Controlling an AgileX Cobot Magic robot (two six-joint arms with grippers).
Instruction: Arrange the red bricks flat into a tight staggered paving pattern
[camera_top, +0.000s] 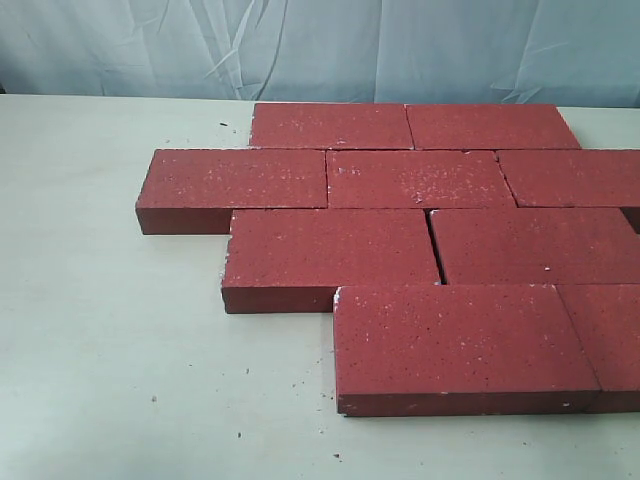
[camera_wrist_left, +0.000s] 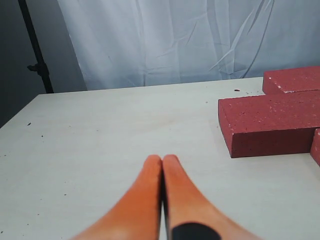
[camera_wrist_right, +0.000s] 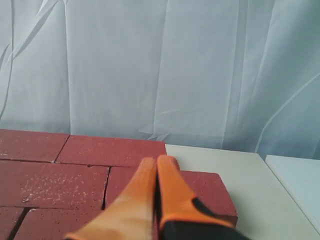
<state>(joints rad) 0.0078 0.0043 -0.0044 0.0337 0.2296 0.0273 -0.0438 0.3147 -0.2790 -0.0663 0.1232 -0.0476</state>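
Several dark-red bricks (camera_top: 420, 178) lie flat on the pale table (camera_top: 110, 330) in four staggered rows, edges touching; a thin gap shows between two bricks of the third row (camera_top: 436, 248). Neither arm appears in the exterior view. My left gripper (camera_wrist_left: 162, 159) is shut and empty, its orange fingers (camera_wrist_left: 145, 200) pressed together above bare table, left of a brick's end (camera_wrist_left: 270, 127). Over the bricks' right side hovers my right gripper (camera_wrist_right: 157, 161), shut with nothing in it; the end brick (camera_wrist_right: 205, 192) lies beneath it.
A pale blue curtain (camera_top: 320, 45) hangs behind the table. A dark stand (camera_wrist_left: 37, 55) rises past the table's left corner. A second white surface (camera_wrist_right: 297, 180) sits beyond the table's right edge. Small crumbs dot the table near the bricks (camera_top: 300, 380).
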